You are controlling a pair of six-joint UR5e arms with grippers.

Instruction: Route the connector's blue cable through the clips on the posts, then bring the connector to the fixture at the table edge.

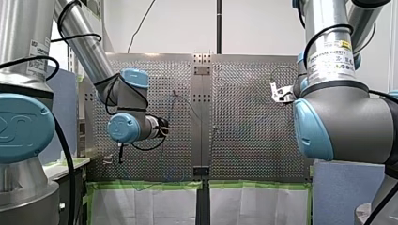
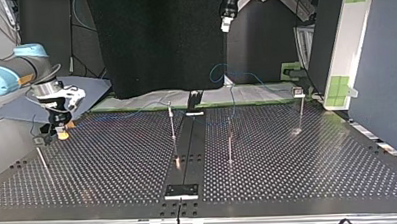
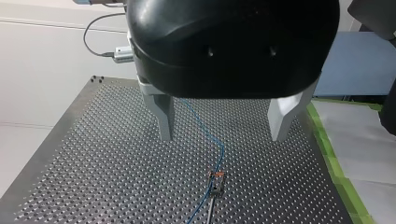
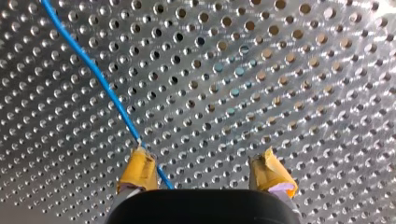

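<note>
Blue cable (image 4: 99, 84) runs past thin posts (image 2: 172, 124) on the perforated table (image 2: 288, 164).

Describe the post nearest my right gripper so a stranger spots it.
In the top view, go to the left side of the perforated table, where my right gripper hangs low. A thin clip-topped post stands beside it. The other three posts stand by the central black strip or farther right.

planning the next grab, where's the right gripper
At the top view's left, the right gripper hangs low over the table by the leftmost post; the cable runs past one yellow pad.
</note>
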